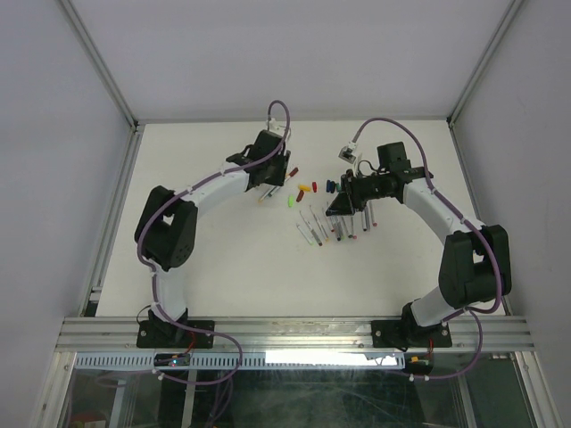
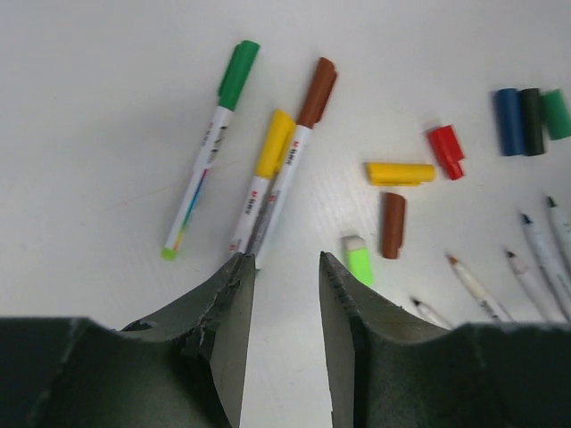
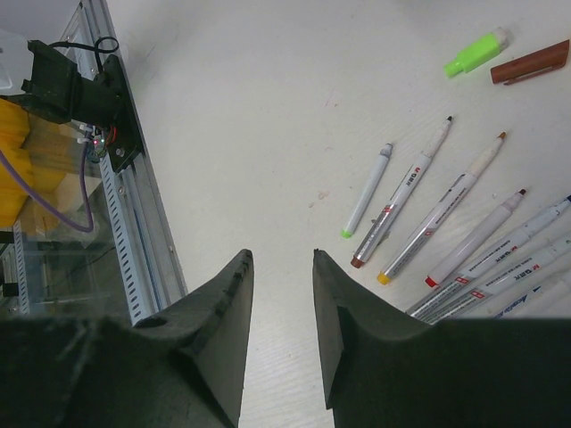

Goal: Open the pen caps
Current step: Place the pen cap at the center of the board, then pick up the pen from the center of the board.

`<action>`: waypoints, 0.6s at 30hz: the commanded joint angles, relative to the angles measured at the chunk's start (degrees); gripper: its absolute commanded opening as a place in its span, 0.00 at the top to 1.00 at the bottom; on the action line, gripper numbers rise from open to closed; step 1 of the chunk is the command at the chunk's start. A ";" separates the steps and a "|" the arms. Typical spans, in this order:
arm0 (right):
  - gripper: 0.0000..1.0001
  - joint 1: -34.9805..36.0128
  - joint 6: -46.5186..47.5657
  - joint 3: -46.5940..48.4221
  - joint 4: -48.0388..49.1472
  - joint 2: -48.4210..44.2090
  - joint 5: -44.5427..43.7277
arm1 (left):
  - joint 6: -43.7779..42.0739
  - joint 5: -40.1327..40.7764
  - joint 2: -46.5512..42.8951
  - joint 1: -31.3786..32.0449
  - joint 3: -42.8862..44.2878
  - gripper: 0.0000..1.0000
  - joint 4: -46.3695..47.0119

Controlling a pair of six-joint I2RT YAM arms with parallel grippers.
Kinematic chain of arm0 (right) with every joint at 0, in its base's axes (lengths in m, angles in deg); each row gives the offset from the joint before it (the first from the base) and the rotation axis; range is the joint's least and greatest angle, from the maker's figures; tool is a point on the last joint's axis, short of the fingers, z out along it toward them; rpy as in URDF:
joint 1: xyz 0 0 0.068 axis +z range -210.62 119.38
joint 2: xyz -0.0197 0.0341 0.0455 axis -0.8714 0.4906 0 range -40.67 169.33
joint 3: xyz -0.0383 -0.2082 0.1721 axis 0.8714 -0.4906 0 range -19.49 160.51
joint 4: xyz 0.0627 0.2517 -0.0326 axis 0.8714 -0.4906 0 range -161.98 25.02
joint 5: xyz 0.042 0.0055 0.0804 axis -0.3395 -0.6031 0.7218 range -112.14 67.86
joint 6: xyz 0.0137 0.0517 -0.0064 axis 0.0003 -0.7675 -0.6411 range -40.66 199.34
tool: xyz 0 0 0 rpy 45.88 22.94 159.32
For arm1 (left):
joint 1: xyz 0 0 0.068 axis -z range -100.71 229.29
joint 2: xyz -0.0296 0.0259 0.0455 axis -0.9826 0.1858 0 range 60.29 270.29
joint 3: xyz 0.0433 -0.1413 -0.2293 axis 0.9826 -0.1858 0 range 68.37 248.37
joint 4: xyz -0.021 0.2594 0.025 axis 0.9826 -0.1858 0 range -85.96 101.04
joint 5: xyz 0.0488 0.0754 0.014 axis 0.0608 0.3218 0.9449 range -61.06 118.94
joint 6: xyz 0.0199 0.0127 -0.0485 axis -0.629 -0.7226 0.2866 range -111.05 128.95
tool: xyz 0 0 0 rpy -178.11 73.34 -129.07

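Three capped pens lie side by side just ahead of my left gripper (image 2: 285, 259): one green-capped (image 2: 207, 152), one yellow-capped (image 2: 263, 174), one brown-capped (image 2: 299, 134). That gripper is open with only bare table between its fingers; its left fingertip overlaps the ends of the yellow and brown pens. Loose pen caps lie to the right: yellow (image 2: 400, 173), red (image 2: 445, 150), brown (image 2: 393, 225), light green (image 2: 359, 261), then blue (image 2: 509, 121), black (image 2: 533, 121) and green (image 2: 558, 114). My right gripper (image 3: 281, 254) is open and empty, above the far end of a row of uncapped pens (image 3: 455, 209).
The aluminium rail (image 3: 134, 223) at the table's near edge runs along the left of the right wrist view. From above, both grippers (image 1: 268, 183) (image 1: 343, 207) hover at the far middle of the white table (image 1: 223, 267), either side of the caps. White walls enclose the table.
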 commanded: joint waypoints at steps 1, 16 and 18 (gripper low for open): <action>0.65 -0.47 0.85 2.26 0.65 -0.90 1.79 | -7.79 1.39 2.34 -3.77 5.08 0.65 -2.92; 0.65 -0.54 0.85 2.26 0.61 -0.08 1.75 | -20.71 -9.66 17.29 -9.83 23.16 0.57 -12.89; 0.65 -0.55 0.85 2.26 0.61 -0.02 1.69 | -21.10 -10.66 18.55 -9.77 23.86 0.57 -13.29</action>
